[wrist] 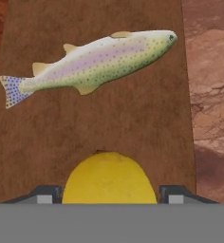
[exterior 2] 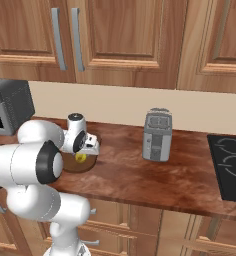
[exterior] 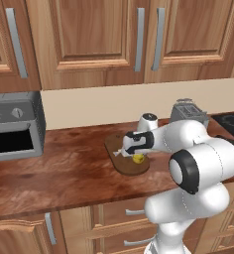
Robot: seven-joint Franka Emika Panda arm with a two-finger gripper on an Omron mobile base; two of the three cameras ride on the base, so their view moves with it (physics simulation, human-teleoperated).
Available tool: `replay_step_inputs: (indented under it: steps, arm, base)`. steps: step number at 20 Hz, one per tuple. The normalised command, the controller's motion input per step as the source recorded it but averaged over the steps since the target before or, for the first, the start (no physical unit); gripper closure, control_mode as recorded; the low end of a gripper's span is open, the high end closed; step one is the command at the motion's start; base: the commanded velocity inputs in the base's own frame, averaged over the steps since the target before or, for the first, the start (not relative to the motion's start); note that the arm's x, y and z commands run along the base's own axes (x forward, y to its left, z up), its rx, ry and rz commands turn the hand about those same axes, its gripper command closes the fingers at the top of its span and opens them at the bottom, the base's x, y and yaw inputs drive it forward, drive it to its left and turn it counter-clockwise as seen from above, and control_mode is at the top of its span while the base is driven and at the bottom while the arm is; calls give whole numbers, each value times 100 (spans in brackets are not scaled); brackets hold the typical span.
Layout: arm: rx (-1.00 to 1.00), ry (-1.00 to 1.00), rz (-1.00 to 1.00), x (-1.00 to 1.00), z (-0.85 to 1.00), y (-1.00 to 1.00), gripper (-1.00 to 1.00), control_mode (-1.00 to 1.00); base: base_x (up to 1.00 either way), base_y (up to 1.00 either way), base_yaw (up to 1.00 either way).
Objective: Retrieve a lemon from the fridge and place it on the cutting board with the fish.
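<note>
The lemon (wrist: 109,178) is bright yellow and rests on the dark brown cutting board (wrist: 109,123), just short of the speckled silvery fish (wrist: 95,61) lying across the board's far part. My gripper (wrist: 109,195) points down at the board with one fingertip on each side of the lemon. The jaws stand open, and a thin gap shows on the right side. From the base, the lemon (exterior: 138,158) (exterior 2: 80,157) sits under the hand (exterior: 136,146) (exterior 2: 87,145) on the board (exterior: 125,167) (exterior 2: 72,166). The fridge is out of view.
A grey toaster oven (exterior: 12,126) (exterior 2: 10,105) stands at the left of the stone counter (exterior: 64,168). A silver toaster (exterior: 188,113) (exterior 2: 156,135) stands right of the board, and a black cooktop (exterior 2: 232,165) beyond it. Wooden cabinets (exterior: 89,39) hang above.
</note>
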Motion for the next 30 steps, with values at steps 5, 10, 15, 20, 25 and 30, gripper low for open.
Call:
replay_step_inputs:
  steps: [5,10,15,20,25,30]
  arm:
    - [0,0,0,0,0,0,-100,-100]
    - [-3,0,-1,0,2,0,-100,-100]
    - [-10,2,-1,-1,31,0,-100,-100]
    - [-7,0,-1,-28,39,0,-100,-100]
    - [-1,-2,-2,-41,4,-2,-100,-100]
    - [0,-16,0,-61,29,-1,-100,-100]
  base:
    - [0,0,0]
    - [0,0,0]
    - [0,0,0]
    - [0,0,0]
    - [0,0,0]
    - [0,0,0]
